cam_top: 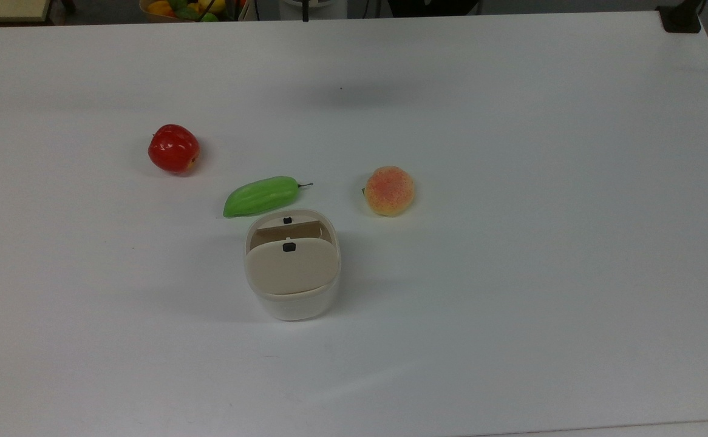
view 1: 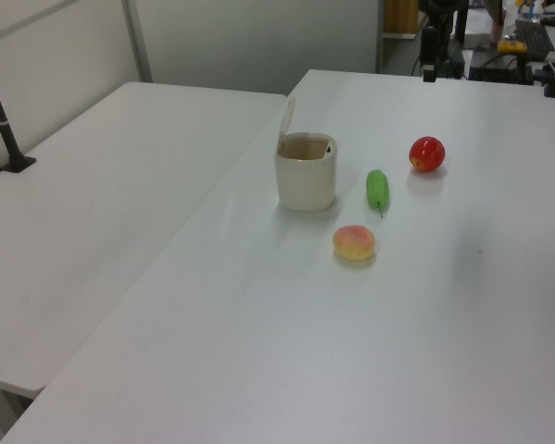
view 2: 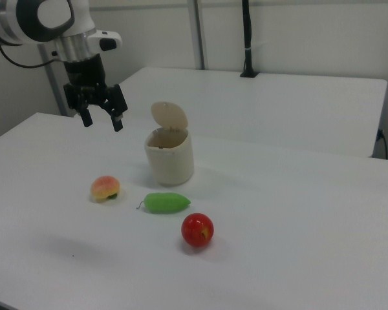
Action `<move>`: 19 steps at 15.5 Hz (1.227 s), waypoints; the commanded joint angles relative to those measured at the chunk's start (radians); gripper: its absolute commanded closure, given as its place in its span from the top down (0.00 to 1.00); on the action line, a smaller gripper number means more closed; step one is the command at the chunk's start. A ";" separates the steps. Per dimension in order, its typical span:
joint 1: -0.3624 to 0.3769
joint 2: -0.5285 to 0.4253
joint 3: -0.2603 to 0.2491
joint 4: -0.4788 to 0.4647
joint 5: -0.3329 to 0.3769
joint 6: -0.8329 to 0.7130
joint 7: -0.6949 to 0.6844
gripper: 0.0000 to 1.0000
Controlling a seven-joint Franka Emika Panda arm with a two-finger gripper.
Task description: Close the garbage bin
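Note:
The garbage bin (cam_top: 293,297) (view 1: 305,176) (view 2: 170,158) is a cream-white rounded tub on the white table. Its beige lid (cam_top: 293,266) (view 1: 286,127) (view 2: 169,115) stands raised on its hinge, leaving the mouth uncovered. A small black button (cam_top: 289,247) sits on the lid. In the right view my gripper (view 2: 102,119) hangs open in the air, up and to the right view's left of the bin, with nothing between its fingers.
A green toy vegetable (cam_top: 261,196) (view 1: 377,190) (view 2: 166,203) lies right beside the bin. A peach (cam_top: 389,190) (view 1: 354,242) (view 2: 105,187) and a red apple (cam_top: 173,149) (view 1: 426,154) (view 2: 197,230) sit further out. A black post (view 2: 247,39) stands on the neighbouring table.

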 commanded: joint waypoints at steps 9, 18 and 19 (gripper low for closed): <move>-0.008 -0.019 -0.008 -0.019 -0.014 0.001 0.002 1.00; -0.007 -0.022 -0.008 -0.019 -0.011 -0.011 -0.012 0.66; -0.008 -0.020 -0.008 -0.019 -0.006 -0.010 -0.012 0.42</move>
